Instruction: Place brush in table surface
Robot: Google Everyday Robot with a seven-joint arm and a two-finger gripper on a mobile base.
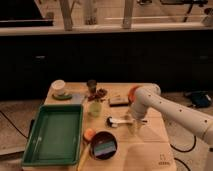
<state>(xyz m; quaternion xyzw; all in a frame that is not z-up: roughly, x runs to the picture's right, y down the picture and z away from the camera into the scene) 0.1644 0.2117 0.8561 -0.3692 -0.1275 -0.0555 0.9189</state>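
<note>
The brush (120,121) lies flat near the middle of the tan wooden table surface (150,145), its small dark head (109,121) to the left and its white handle running right. My gripper (136,123) hangs from the white arm (170,111) that comes in from the right. It is low over the table at the right end of the handle. The gripper hides whether it touches the handle.
A green tray (54,134) fills the left side. A dark bowl (104,146) and a small orange thing (89,134) sit in front of the brush. A green cup (95,108), a dark flat block (119,101), a dark cup (91,85) and a white cup (59,87) stand behind.
</note>
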